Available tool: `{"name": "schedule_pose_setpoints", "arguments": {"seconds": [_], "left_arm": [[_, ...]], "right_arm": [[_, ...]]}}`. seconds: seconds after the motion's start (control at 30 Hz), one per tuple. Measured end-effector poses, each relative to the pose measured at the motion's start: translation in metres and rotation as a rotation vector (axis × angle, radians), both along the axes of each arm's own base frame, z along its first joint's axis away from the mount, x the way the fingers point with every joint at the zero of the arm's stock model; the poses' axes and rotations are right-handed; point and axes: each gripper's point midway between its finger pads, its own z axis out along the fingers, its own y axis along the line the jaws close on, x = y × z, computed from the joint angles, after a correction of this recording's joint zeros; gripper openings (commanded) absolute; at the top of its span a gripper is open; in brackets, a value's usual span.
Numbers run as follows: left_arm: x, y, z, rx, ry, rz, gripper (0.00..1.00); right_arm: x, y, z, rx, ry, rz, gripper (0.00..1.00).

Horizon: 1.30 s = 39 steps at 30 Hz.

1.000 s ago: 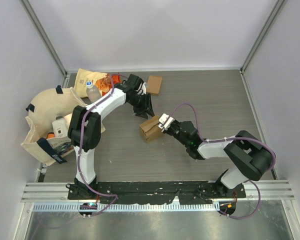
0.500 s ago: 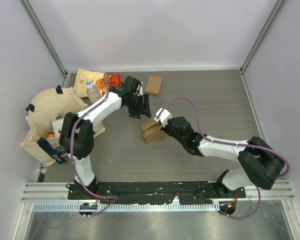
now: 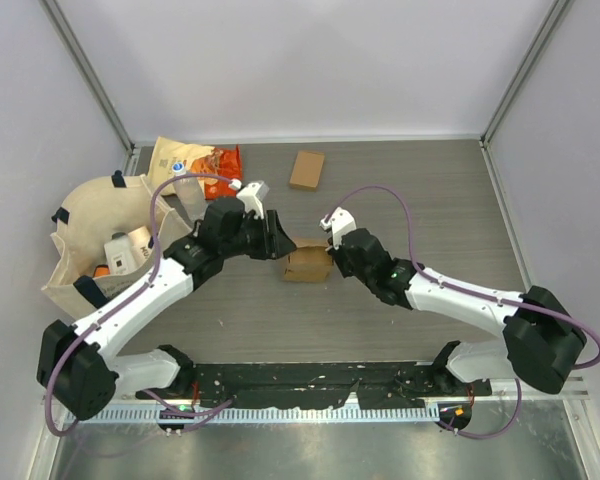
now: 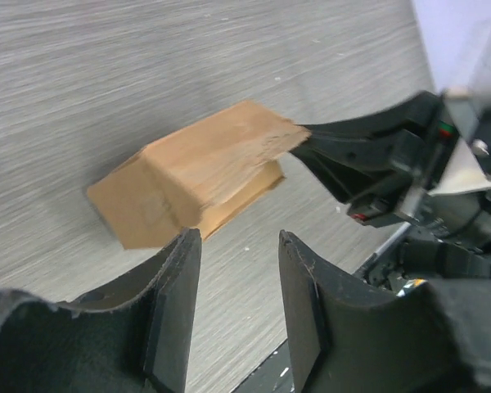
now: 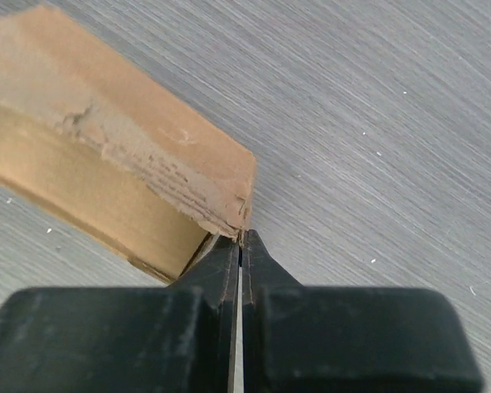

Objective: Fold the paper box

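Note:
The brown paper box (image 3: 307, 263) lies on the table's middle, partly folded, with a torn flap edge. It shows in the left wrist view (image 4: 192, 168) and the right wrist view (image 5: 123, 155). My right gripper (image 3: 332, 256) is at the box's right side, shut on the corner of its top flap (image 5: 240, 237). My left gripper (image 3: 278, 244) is open and empty just left of the box, its jaws (image 4: 237, 241) apart and short of the box's end. The right gripper also shows in the left wrist view (image 4: 335, 151).
A second flat cardboard piece (image 3: 306, 169) lies at the back. A cream tote bag (image 3: 95, 215) with bottles and a snack packet (image 3: 195, 160) sit at the left. The black base rail (image 3: 310, 380) runs along the near edge.
My left arm has risen, its gripper now at the box's left end. The right gripper stays on the flap; the box has turned slightly.

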Motion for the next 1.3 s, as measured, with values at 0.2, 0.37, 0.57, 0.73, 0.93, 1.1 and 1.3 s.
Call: {"name": "schedule_pose_setpoints", "arguments": {"seconds": [0.2, 0.37, 0.57, 0.73, 0.93, 1.1, 1.3], "left_arm": [[-0.018, -0.037, 0.014, -0.136, -0.028, -0.048, 0.28], [-0.019, -0.056, 0.003, -0.164, 0.016, -0.064, 0.46], [-0.018, -0.055, -0.003, -0.15, 0.038, -0.046, 0.4], [-0.022, -0.053, -0.005, -0.134, 0.04, -0.066, 0.17], [-0.042, -0.068, 0.007, -0.167, 0.017, -0.153, 0.05], [-0.06, -0.084, -0.007, -0.144, 0.026, -0.211, 0.0], [-0.054, -0.078, -0.051, -0.046, 0.076, -0.148, 0.0]], "right_arm": [[-0.004, 0.014, 0.015, 0.026, 0.063, -0.009, 0.01], [-0.005, 0.02, 0.012, 0.018, 0.126, -0.034, 0.01], [-0.009, 0.021, 0.013, 0.011, 0.199, -0.07, 0.01], [-0.014, 0.021, 0.013, 0.01, 0.238, -0.076, 0.01], [-0.016, 0.023, 0.013, 0.002, 0.273, -0.079, 0.01], [-0.019, 0.024, 0.014, 0.001, 0.29, -0.074, 0.01], [-0.023, 0.025, 0.015, 0.003, 0.311, -0.068, 0.01]]}}
